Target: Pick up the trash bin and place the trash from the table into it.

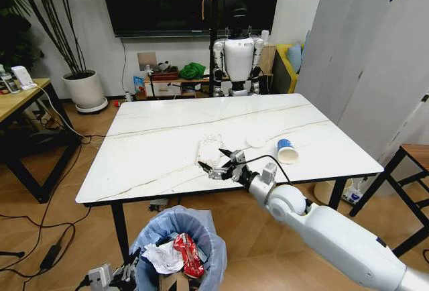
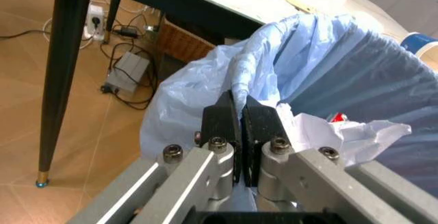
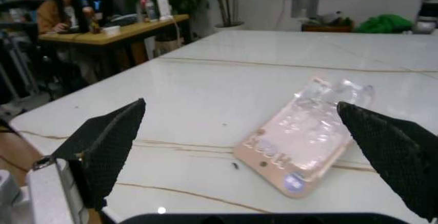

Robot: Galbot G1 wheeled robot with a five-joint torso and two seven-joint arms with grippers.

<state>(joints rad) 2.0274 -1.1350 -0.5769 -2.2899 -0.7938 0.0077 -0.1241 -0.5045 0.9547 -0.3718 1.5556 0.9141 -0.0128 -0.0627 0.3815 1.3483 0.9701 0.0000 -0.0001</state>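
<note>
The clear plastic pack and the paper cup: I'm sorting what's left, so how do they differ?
The clear plastic pack is flat, see-through and rectangular; the paper cup is round, blue and white, tipped on its side. The pack lies just ahead of the open right end effector; the cup lies farther to the robot's right. Both rest on the table.

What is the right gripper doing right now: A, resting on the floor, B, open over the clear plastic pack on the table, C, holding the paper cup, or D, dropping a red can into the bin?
B: the right gripper has its fingers spread wide over the table, with the clear plastic pack lying flat between them, ungrasped.
</note>
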